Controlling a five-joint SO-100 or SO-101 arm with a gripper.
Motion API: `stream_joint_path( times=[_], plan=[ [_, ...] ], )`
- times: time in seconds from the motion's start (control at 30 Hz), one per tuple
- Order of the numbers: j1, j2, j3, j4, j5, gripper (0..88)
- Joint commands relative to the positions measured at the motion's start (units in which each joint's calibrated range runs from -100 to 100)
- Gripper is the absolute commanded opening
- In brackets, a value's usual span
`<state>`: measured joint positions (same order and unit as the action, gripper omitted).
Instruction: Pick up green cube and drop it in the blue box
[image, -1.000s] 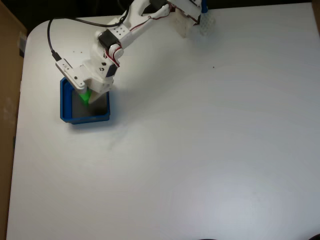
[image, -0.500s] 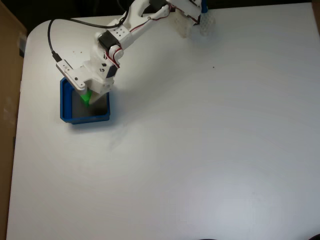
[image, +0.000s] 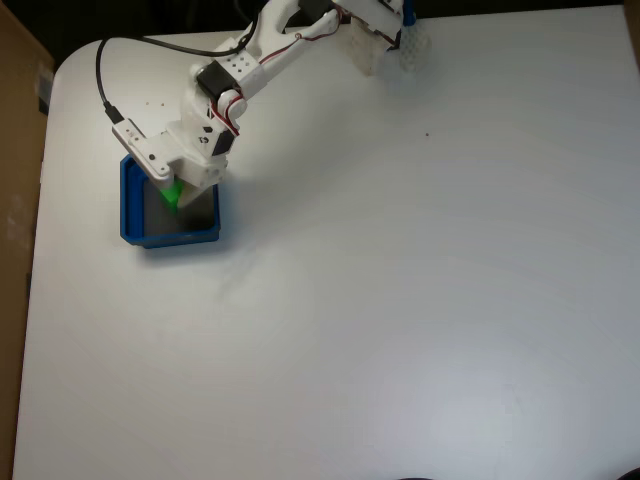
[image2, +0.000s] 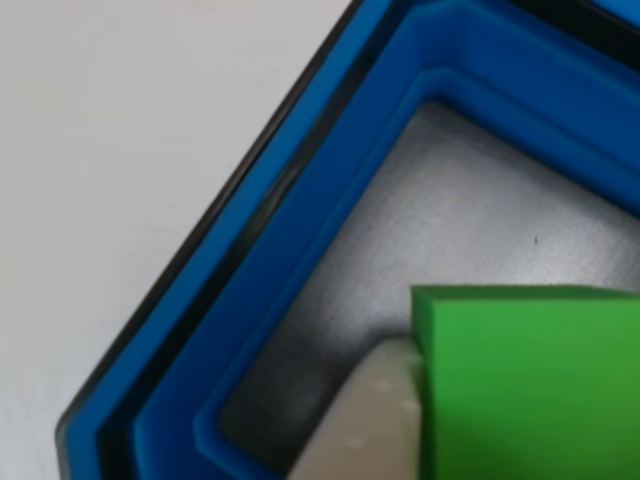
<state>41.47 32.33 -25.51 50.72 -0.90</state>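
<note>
the cube (image: 172, 192) looks like a small, stiff, plain-faced block, probably light, with smooth flat sides that could slip if pinched off-centre; the sound hold is across two opposite flat faces, square on and near the middle, which seems to be roughly how it is held here. in the fixed view the cube sits at the tip of the gripper (image: 178, 196), tucked under the white wrist, over the upper middle part of the box (image: 131, 205) and inside its walls. in the other view the cube (image2: 530, 385) fills the lower right, with one white finger (image2: 365, 425) pressed flat against its left face, and the grey floor of the box (image2: 300, 250) behind and below it; whether the cube touches that floor or hangs just above it cannot be told. the claw reads as clenched on the cube, though only one finger shows. judged from this, the carry is done and what remains is to let go, with the cube well within the near blue wall.
</note>
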Motion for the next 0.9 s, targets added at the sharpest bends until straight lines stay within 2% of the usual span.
stream_joint_path(
  times=[0.0, 0.2, 0.43, 0.6, 0.87],
  plan=[
    [0.2, -0.9, -3.9, -0.2, -0.1, 12.7],
    [0.2, -1.0, -3.9, -0.2, -0.1, 14.1],
    [0.2, -1.1, -3.9, -0.2, -0.1, 25.0],
    [0.2, -1.3, -3.9, -0.2, -0.1, 29.6],
    [0.3, -1.5, -3.9, -0.2, -0.1, 31.8]
  ],
)
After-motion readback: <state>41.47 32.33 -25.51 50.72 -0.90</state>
